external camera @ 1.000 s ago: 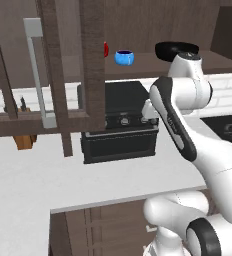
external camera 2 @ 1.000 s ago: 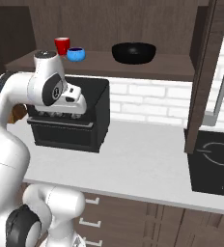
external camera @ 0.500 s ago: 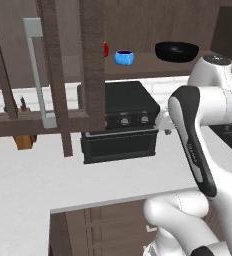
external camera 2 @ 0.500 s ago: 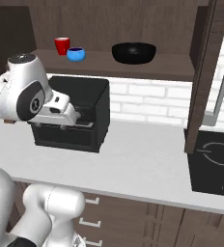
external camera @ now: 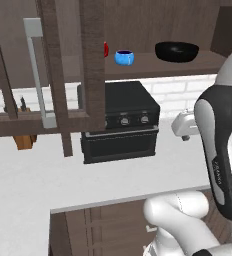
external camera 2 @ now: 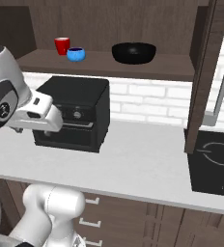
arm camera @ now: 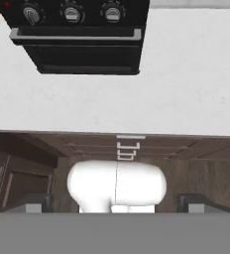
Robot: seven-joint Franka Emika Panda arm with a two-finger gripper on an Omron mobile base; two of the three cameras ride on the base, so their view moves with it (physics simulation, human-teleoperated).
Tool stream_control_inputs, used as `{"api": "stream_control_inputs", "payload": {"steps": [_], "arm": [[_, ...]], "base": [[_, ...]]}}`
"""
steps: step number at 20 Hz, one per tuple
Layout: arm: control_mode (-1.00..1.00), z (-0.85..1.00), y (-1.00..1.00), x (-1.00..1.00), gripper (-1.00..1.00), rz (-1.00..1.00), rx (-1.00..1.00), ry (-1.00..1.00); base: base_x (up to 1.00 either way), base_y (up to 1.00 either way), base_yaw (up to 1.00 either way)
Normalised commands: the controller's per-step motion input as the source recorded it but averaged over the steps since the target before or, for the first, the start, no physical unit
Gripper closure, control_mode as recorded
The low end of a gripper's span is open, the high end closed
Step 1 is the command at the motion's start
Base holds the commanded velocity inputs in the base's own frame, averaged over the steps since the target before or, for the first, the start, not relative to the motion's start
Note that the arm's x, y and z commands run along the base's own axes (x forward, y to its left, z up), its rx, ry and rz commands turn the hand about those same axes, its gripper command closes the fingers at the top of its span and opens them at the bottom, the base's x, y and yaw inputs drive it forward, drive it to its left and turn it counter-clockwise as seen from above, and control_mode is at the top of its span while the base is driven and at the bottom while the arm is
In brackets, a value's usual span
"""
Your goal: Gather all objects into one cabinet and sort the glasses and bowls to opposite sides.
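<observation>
white brick wall point(external camera 2: 152, 99), pale counter point(external camera 2: 133, 159), black oven point(external camera: 120, 120)

The gripper point(arm camera: 115, 206) points down at the counter point(arm camera: 186, 89) front edge. The oven point(arm camera: 77, 37) stands on the counter beyond the jaws. On the open cabinet shelf point(external camera 2: 172, 72) above the oven: cup point(external camera 2: 62, 46), 1 mug point(external camera 2: 76, 54) just beside it, bowl point(external camera 2: 133, 52) well apart.

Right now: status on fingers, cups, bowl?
Fingers apart, holding nothing, high over the counter edge. Red cup, blue mug and black bowl on the cabinet shelf. Toaster oven sits below the shelf.
</observation>
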Motion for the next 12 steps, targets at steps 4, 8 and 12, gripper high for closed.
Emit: {"api": "stream_control_inputs", "payload": {"steps": [4,8,12], "arm": [[-1.00,0.21,0.00,-0.41,-1.00,0.00,0.00,0.05],[-1.00,0.09,0.00,-0.01,-1.00,0.00,0.00,0.10],[-1.00,0.01,0.00,0.00,-1.00,0.00,0.00,0.07]], "base": [[0.00,0.00,0.00],[0.00,0.00,0.00],[0.00,0.00,0.00]]}}
